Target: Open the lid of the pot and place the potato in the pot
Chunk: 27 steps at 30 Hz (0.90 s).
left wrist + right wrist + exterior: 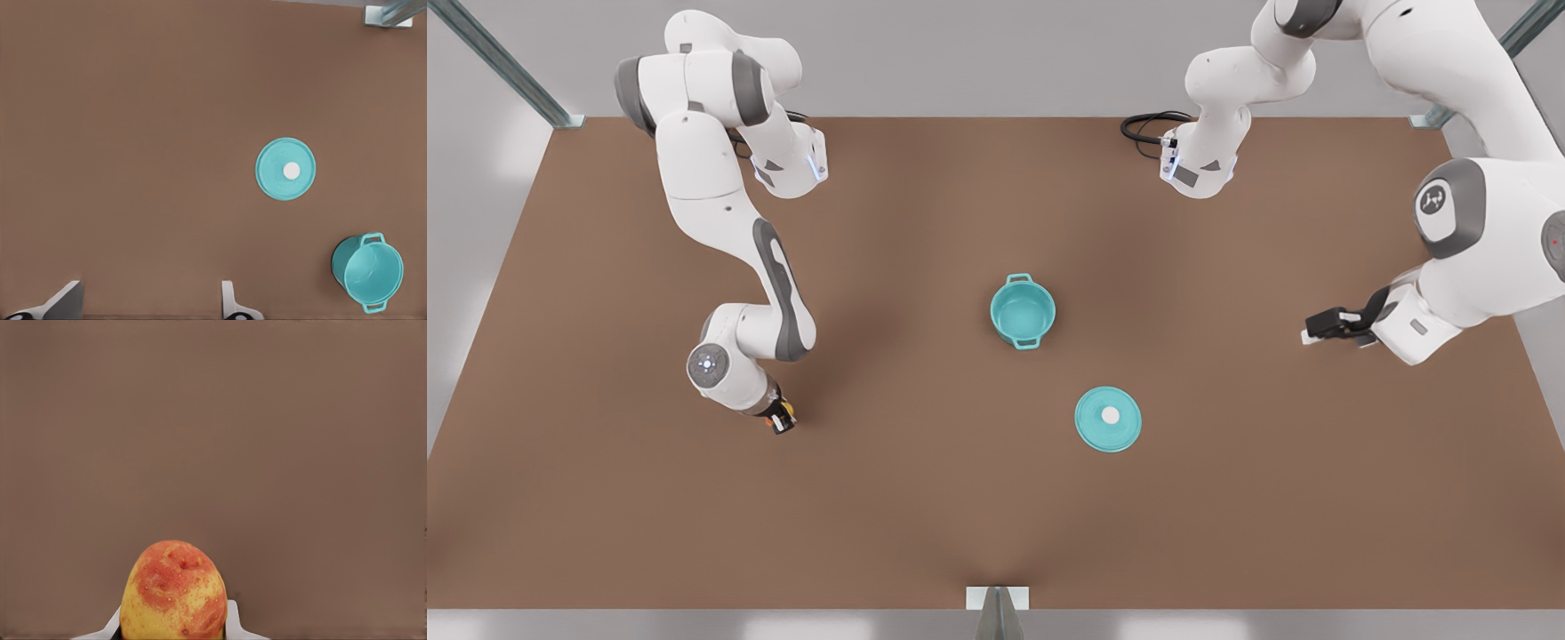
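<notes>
The teal pot point(1023, 311) stands uncovered near the table's middle, its inside empty. The pot lid point(1108, 419) lies flat on the table, nearer the front edge and toward the front view's right of the pot. Both appear in the left wrist view too: the pot point(368, 272) and the lid point(285, 169). At the front view's left, my right gripper point(781, 420) is shut on the potato point(776, 412), low over the table. The potato point(175, 593) sits between the right gripper's point(173, 632) fingers. My left gripper point(1318, 329) waits open at the front view's right, with nothing between its fingers point(230, 300).
The brown table point(925, 498) stretches wide around the pot and lid. Metal frame posts stand at the far corners point(560, 116) and at the middle of the front edge point(996, 600). A black cable point(1152, 129) lies by the far arm base.
</notes>
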Motion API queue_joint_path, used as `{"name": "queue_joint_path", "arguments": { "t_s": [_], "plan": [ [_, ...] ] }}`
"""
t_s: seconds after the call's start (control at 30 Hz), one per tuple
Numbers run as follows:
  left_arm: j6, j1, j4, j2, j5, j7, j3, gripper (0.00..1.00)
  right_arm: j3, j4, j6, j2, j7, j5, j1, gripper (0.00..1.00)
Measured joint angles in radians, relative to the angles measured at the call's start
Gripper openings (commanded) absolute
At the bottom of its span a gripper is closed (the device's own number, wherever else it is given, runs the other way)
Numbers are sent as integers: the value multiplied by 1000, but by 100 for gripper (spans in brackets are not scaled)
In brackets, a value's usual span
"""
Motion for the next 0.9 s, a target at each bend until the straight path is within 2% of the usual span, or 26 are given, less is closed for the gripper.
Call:
{"name": "queue_joint_path", "arguments": {
  "t_s": [0.2, 0.4, 0.9],
  "plan": [
    [-39, -60, 101, 81, 39, -21, -4, 100, 0, -2, -5, -33, -1, 0, 4, 51],
    [-41, -70, 104, 91, 69, -39, -3, 100, 0, -17, -25, -94, 0, 1, 44, 51],
    [-50, -81, 102, 94, 79, -65, -3, 100, 18, -54, -148, -263, 76, 3, 302, 49]
  ]
}}
